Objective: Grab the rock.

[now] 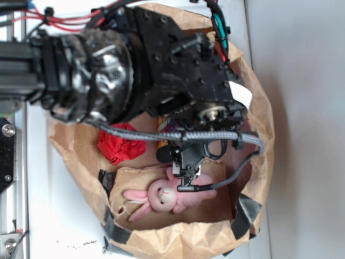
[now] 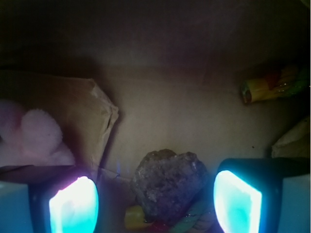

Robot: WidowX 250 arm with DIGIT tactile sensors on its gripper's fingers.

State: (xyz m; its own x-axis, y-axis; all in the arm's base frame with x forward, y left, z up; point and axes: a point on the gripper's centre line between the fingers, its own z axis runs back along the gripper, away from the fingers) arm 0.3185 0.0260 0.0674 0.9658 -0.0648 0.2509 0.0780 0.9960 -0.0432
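Observation:
In the wrist view the rock, a rough dark grey-brown lump, lies on the brown paper floor between the two glowing pads of my gripper. The pads stand wide apart, with a gap on each side of the rock, so the gripper is open. Something yellow and green peeks out under the rock's near edge. In the exterior view the gripper reaches down into the paper bag, and the arm hides the rock there.
A pink plush bunny lies just beside the gripper, also seen as the bunny at the left. A red paper ball sits to the left in the bag. A yellow, red and green rope's end lies at the far right. A folded paper flap rises left of the rock.

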